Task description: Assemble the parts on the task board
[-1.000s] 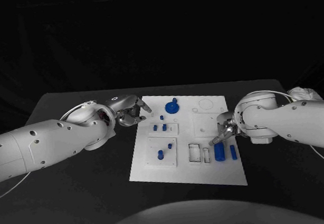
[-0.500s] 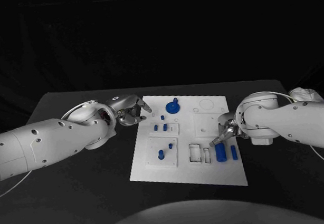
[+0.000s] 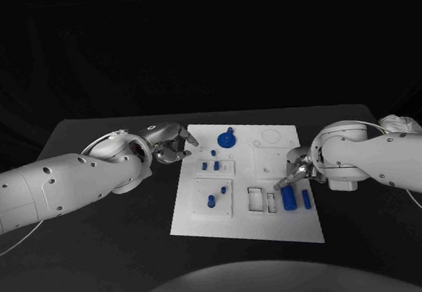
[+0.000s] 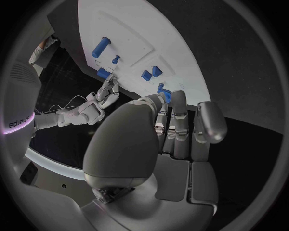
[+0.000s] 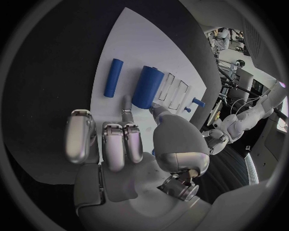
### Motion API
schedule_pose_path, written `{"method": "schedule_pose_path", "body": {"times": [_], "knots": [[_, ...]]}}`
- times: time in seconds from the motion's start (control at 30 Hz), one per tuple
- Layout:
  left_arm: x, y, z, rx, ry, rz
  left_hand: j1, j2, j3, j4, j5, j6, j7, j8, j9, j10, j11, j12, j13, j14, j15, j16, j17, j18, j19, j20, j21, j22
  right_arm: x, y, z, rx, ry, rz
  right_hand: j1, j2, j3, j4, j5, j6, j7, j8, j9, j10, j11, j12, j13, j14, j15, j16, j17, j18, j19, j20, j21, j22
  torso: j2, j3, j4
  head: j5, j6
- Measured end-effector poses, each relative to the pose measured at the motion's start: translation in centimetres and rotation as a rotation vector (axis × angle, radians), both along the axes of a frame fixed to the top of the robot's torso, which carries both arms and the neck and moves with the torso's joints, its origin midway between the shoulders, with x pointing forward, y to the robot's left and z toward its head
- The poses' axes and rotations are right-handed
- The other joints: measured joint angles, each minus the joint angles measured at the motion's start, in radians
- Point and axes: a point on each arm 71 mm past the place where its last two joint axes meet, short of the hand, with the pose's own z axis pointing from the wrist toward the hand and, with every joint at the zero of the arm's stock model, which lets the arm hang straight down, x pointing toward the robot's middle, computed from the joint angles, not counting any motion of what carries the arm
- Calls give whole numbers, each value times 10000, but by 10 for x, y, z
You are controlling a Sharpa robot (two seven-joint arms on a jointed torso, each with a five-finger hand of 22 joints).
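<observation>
Head view looked down on a black table [image 3: 101,252] with the white task board [image 3: 277,217] lying in its middle. On the board I counted eight blue parts: one round knobbed part [image 3: 226,140] at the far edge, three small pegs [image 3: 210,165] just nearer than it, two upright pegs [image 3: 211,201] in a square recess on the left, and on the right a thick cylinder [image 3: 289,198] with a thin rod [image 3: 306,199] just beside it. Two empty rectangular slots [image 3: 254,199] lay between the upright pegs and the cylinder.

The left hand [image 3: 171,144] hovered at the board's far left edge, fingers curled and a little apart, holding nothing. The right hand [image 3: 294,171] sat over the board's right side, just far of the cylinder.

Right wrist view added what the head camera could not: the right hand's fingertips [image 5: 127,104] reached the end of the thick cylinder [image 5: 146,86], but whether they pinched it I could not tell; the rod [image 5: 113,77] lay apart, untouched. Left wrist view showed the left hand [image 4: 175,139] with fingers bent loosely side by side over the dark table, near the board's edge.

Behind the table the room was black.
</observation>
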Motion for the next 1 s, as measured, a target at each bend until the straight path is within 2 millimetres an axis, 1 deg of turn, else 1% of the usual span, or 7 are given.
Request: {"method": "schedule_pose_path", "body": {"times": [0.13, 0.33, 0.53, 0.8, 0.83, 0.9, 1.0], "knots": [[0, 0, 0, 4, 8, 11, 0, 0, 0, 0, 0, 0, 0, 0, 0, 0, 0, 0, 0, 0, 0, 0, 0, 0, 0, 0, 0, 0, 2, -1, 4, 98, -44, -116, 0, 0, 19, -19, -1, -76, -28, -12, 112, 0, 0, 0, 0, 0, 0, 0, -1, 0, 0, 0, -46, 0, -1, 1, 0, 20, 0], [0, 1, 0, 19, 24, 34, 0, 0, 0, 0, 0, 0, 0, 0, 0, 0, 0, 0, 0, 0, 0, 0, -7, 0, 0, 0, 0, 0, 9, -2, 16, 294, -224, -292, 0, 0, 97, -97, -8, -123, -11, 41, 230, 0, 1, 0, 0, 0, 0, 0, -1, 0, 0, 0, -46, -1, -6, -12, -2, 29, 0], [1, 0, -1, 31, 40, 44, 0, 0, 0, 0, 0, 0, 0, 0, 0, 0, 0, 0, 0, 0, 0, 0, -8, -1, 0, 0, 0, 0, 11, 0, 23, 471, -233, -426, 0, 0, 138, -138, -8, -141, 7, 41, 307, 0, 1, 0, 0, 0, 1, 0, -2, 0, -36, -36, -117, -2, -8, -12, -3, 35, 0], [1, 0, -1, 56, 73, 52, 0, 0, 0, 0, 0, -1, 0, 0, 0, 0, 0, 0, 0, 0, 0, 0, -26, 0, 0, 0, 0, -1, 12, 6, 25, 783, 48, -656, -1, 0, 138, -138, -25, -160, 26, 40, 358, 0, 1, 0, -1, -1, 1, 0, -2, 0, -56, -56, -275, -2, -7, 1, 0, 102, 0], [1, 0, -1, 60, 79, 53, 0, 0, 0, 0, 0, 0, 0, 0, 0, 0, 0, 0, 0, 0, 0, 0, -26, -1, 0, 0, 0, -1, 12, 8, 25, 841, 103, -678, -1, 0, 138, -138, -25, -170, 36, 40, 381, 0, 1, 0, -1, -1, 1, 0, -3, 10, -72, -72, -310, -2, -6, 1, 0, 105, 0], [1, 0, -1, 65, 87, 52, 0, 0, 0, 0, 0, 0, 0, 0, 0, 0, 0, 0, 0, 0, 0, 0, -26, -1, 0, 0, 0, -1, 12, 11, 25, 929, 183, -699, -1, -1, 167, -167, -23, -197, 19, 39, 414, 0, 1, 0, -1, -1, 1, 0, -3, 159, -111, -34, -408, -3, -5, 1, 0, 106, 0], [1, 0, -1, 70, 99, 46, 0, 0, 0, 0, 0, 0, 0, 0, 0, 0, 0, 0, 0, 0, 0, 0, -25, 0, 0, 0, 0, -1, 11, 16, 25, 1064, 308, -711, -54, -54, 180, -180, 20, -250, 3, 37, 461, 0, 1, 0, -1, -1, 1, 0, -3, 160, -162, -53, -486, -3, -1, 0, 0, 102, 0]]}}
